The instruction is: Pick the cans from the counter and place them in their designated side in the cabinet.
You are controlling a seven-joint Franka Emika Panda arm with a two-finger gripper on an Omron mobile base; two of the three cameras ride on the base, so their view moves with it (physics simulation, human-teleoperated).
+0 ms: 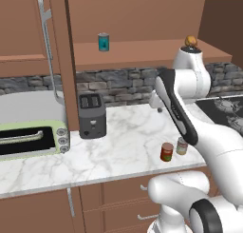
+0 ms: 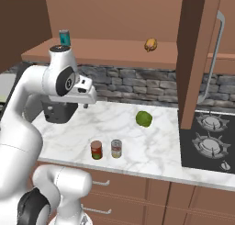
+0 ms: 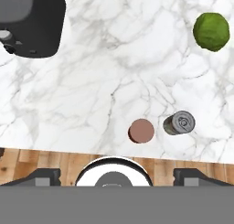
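White marble bench (image 1: 118,146) lies under my hand (image 3: 116,176), which points straight down with fingers spread wide, holding nothing. Near the bench's front edge stand the red can (image 3: 141,130) and, just beside it, the cream can (image 3: 179,123). Behind them sit a toaster (image 1: 91,115) and a green ball (image 2: 144,119).

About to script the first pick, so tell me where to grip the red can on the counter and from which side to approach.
Grip the red can around its round side wall, just below the top, coming straight down from above. It stands upright on the counter, and the hand view looks down on its flat top. Close the fingers along the line that avoids the cream can standing close beside it, probably front to back.
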